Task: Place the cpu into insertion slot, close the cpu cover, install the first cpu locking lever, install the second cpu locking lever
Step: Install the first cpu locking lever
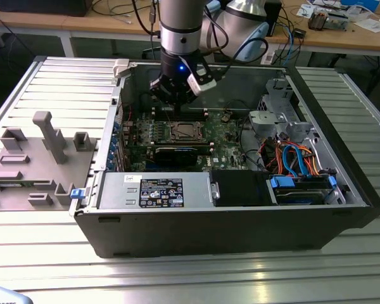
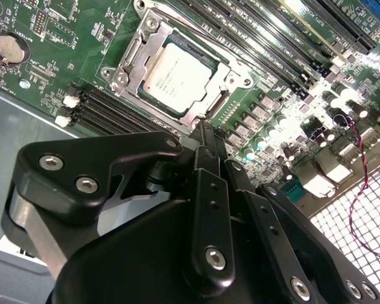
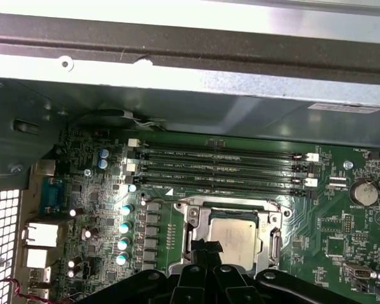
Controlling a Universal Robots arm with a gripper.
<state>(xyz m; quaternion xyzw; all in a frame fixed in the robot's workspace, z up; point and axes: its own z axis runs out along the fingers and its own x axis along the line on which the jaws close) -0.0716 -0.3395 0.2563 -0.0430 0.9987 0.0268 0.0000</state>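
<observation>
Black gripper (image 2: 206,136) linkages crowd the lower half of the second wrist view, and its fingers (image 2: 202,152) come together in a narrow point just beside the near edge of the insertion slot (image 2: 180,79); they look pressed together with nothing between them. Widest of all in the exterior view is the open computer case (image 1: 228,234), lying on a slatted metal table (image 1: 177,278), with a grey power supply box (image 1: 153,190) along its lower edge and a grey fixture block (image 1: 41,158) on the table at the frame's left. Over the case's upper middle hangs the arm (image 1: 179,38), its wrist lit by a small blue light. Next in size is the green motherboard (image 3: 101,209), and in the first wrist view four long black memory slots (image 3: 221,168) run across it above the socket. At lower centre of that frame, the silver cpu cover (image 3: 199,218) lies flat around the socket. Inside its square window sits the cpu (image 3: 234,237), level in the slot, its pale metal top showing in both wrist views. A round coin battery (image 3: 365,192) rests on the board at the right of the first wrist view.
</observation>
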